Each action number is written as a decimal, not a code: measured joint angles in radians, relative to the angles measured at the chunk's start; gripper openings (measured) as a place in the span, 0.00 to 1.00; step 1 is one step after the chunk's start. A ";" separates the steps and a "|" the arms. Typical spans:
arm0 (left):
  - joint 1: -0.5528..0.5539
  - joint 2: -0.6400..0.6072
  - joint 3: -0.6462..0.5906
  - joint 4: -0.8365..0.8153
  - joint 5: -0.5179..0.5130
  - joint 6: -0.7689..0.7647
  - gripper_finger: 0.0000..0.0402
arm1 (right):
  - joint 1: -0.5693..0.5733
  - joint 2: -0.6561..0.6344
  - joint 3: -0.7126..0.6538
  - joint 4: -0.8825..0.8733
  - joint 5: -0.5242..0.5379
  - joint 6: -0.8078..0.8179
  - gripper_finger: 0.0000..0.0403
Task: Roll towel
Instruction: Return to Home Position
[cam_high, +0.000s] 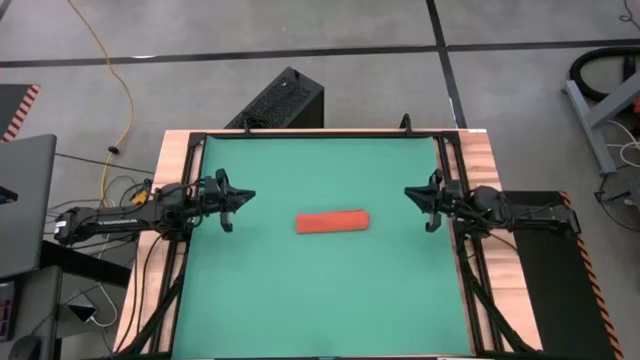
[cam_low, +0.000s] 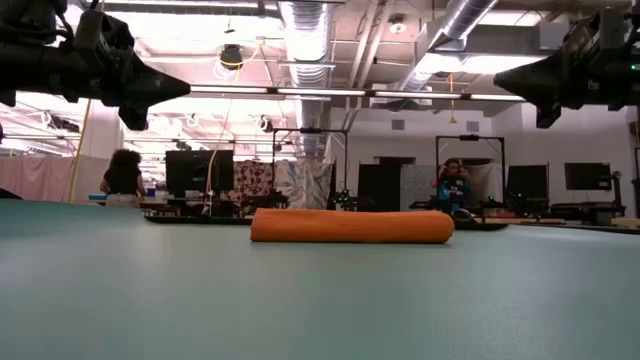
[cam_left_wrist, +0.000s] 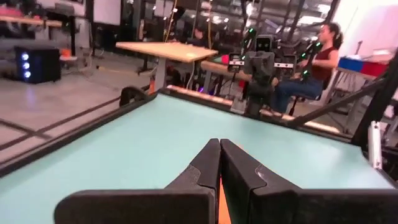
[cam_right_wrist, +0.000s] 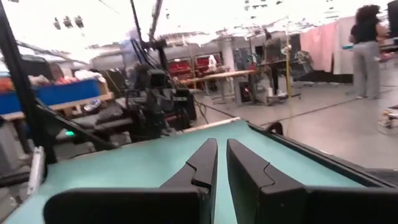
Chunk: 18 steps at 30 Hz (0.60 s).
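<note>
The orange-red towel (cam_high: 333, 221) lies as a tight roll on the middle of the green mat (cam_high: 300, 300), its length running left to right. In the low view (cam_low: 350, 226) it rests on its long underside. My left gripper (cam_high: 232, 205) hovers above the mat's left part, left of the roll, fingers shut and pointing toward it; it also shows in its own wrist view (cam_left_wrist: 219, 146). A sliver of the towel (cam_left_wrist: 221, 208) shows between its fingers. My right gripper (cam_high: 432, 205) hovers above the mat's right edge, fingers drawn together (cam_right_wrist: 221, 144), empty.
Black frame rails (cam_high: 190, 160) run along the mat's left, far and right sides on the wooden table. A black box (cam_high: 283, 100) stands on the floor beyond the far edge. Bare mat lies all round the roll. People (cam_low: 122, 175) show in the room behind.
</note>
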 joint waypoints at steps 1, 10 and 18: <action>0.000 -0.004 0.000 -0.010 -0.006 0.000 0.00 | 0.000 -0.003 -0.005 -0.017 0.011 -0.004 0.14; 0.000 -0.015 0.000 -0.132 0.104 -0.041 0.00 | -0.001 -0.005 -0.005 -0.048 0.082 -0.019 0.14; -0.001 -0.015 0.000 -0.126 0.319 -0.036 0.00 | 0.014 -0.004 -0.006 -0.137 0.023 -0.021 0.14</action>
